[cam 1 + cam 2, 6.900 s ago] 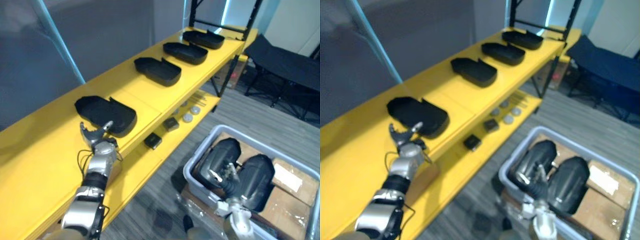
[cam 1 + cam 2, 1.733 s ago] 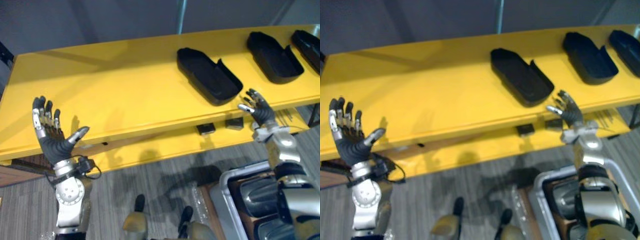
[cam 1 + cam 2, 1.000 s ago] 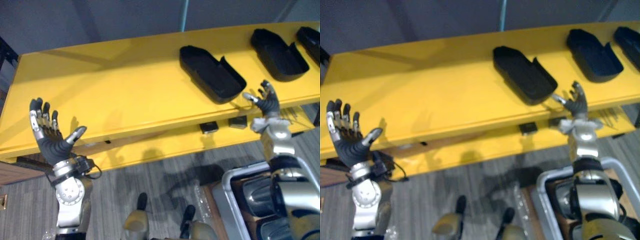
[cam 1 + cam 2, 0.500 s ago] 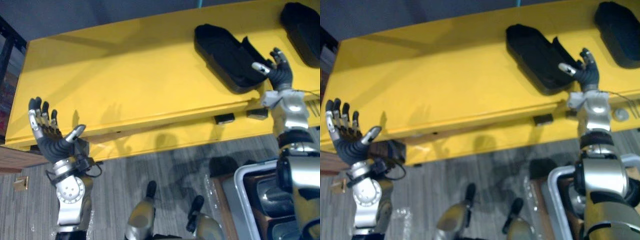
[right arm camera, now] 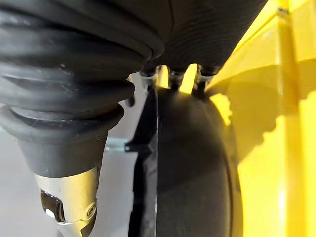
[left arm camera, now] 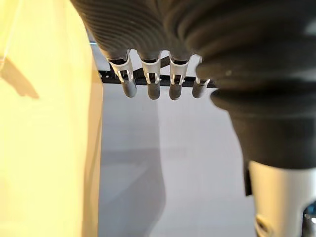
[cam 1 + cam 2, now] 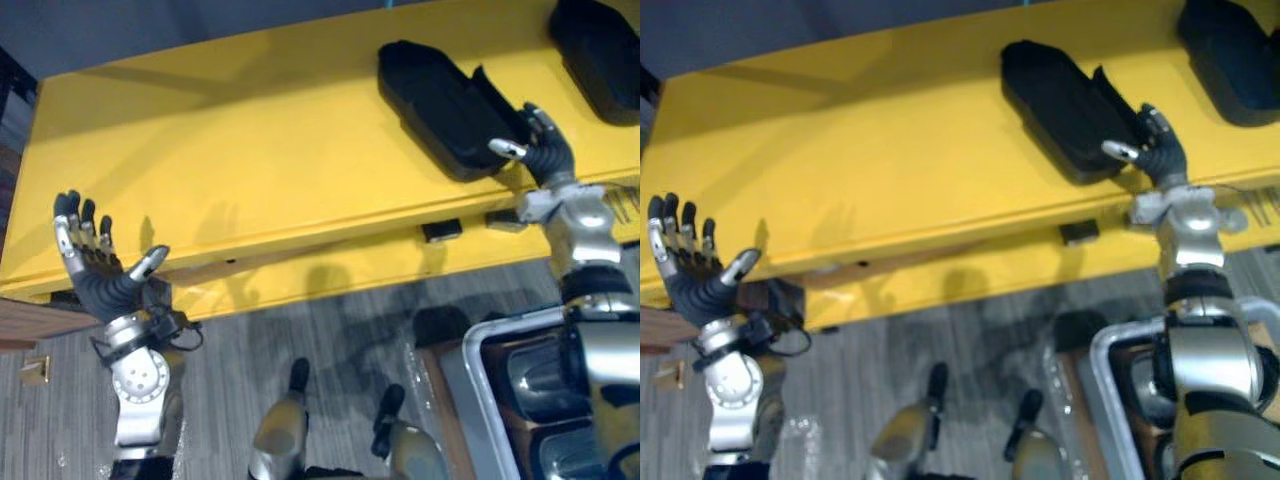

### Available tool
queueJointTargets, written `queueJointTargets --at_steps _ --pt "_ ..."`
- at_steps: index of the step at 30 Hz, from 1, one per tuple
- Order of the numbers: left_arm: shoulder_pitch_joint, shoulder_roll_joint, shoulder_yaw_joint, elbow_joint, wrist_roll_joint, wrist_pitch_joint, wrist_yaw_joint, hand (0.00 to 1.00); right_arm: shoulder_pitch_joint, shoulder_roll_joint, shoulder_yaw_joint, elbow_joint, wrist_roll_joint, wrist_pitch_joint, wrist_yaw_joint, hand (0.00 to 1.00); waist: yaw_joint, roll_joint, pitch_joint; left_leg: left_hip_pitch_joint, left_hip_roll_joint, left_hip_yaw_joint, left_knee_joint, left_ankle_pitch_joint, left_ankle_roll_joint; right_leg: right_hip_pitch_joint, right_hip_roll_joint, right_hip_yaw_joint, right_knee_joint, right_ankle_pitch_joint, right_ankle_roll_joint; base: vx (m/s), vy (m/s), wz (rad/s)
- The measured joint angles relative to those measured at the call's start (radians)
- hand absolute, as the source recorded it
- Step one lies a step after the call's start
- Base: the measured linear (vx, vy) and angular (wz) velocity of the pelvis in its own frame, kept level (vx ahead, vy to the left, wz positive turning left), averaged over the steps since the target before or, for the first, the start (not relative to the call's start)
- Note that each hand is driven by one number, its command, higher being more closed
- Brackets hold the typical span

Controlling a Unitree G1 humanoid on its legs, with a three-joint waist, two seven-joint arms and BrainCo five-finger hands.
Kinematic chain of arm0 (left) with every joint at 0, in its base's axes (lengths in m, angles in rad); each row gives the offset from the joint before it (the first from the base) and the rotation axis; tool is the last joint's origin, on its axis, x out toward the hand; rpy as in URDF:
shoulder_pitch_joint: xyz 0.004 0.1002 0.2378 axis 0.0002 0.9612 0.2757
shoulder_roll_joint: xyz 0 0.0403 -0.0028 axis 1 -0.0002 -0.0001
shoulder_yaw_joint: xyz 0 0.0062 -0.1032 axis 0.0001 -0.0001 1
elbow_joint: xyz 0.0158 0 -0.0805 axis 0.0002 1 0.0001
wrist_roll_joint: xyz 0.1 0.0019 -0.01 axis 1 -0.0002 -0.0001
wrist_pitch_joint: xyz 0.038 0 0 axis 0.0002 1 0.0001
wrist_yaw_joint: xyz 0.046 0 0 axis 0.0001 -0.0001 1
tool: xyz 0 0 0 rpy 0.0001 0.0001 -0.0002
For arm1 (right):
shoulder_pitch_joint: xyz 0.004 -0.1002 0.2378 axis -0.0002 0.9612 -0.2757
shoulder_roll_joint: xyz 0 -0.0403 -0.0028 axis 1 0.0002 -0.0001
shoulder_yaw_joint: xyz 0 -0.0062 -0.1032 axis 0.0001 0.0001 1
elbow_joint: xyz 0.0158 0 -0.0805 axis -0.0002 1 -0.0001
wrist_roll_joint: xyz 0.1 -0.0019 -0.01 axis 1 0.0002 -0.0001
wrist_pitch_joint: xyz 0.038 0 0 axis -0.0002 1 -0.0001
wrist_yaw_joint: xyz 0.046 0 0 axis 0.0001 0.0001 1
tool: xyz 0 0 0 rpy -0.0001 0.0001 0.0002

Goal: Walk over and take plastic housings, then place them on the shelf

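A black plastic housing (image 7: 440, 95) lies open side up on the yellow shelf top (image 7: 230, 150); a second housing (image 7: 598, 45) lies further right. My right hand (image 7: 545, 158) is open at the near right end of the first housing, fingertips against its rim. In the right wrist view that housing (image 5: 190, 163) sits just past my fingers. My left hand (image 7: 95, 280) is raised, open and holding nothing, off the shelf's front left corner; its straight fingers (image 6: 150, 84) show in the left wrist view.
A grey bin (image 7: 468, 362) at lower right holds more black housings (image 7: 545, 375). Small black blocks (image 7: 440, 231) lie on the lower yellow shelf (image 7: 330, 275). Grey striped floor runs in front of the shelf.
The camera has shifted a lot. My right hand has moved up to the housing's near end. The left hand stays raised and open.
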Motion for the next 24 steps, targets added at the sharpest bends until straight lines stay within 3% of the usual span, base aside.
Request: queueJointTargets --at_steps 9,19,24 --pt "0.0 0.0 0.001 0.0 0.0 0.0 -0.012 0.0 0.077 -0.003 0.054 -0.104 0.009 0.002 0.014 0.0 0.003 -0.016 0.002 0.017 0.013 0.017 -0.005 -0.002 -0.003 0.014 0.014 0.011 -0.01 0.006 -0.006 0.0 -0.009 -0.05" --pt "-0.002 0.001 0.0 -0.001 0.001 0.0 -0.033 0.0 0.155 0.035 0.082 -0.165 0.041 0.003 0.022 0.0 0.002 -0.064 -0.025 0.017 0.017 0.022 -0.006 -0.004 -0.007 0.014 0.019 0.016 -0.019 0.009 -0.009 0.0 -0.001 -0.02" --pt "-0.003 0.002 0.0 -0.001 0.001 0.0 -0.035 0.0 0.166 0.038 0.082 -0.176 0.041 -0.001 0.037 0.0 0.002 -0.066 -0.026 0.017 0.013 0.021 -0.005 -0.003 -0.007 0.017 0.019 0.016 -0.023 0.013 -0.007 0.0 0.0 0.0"
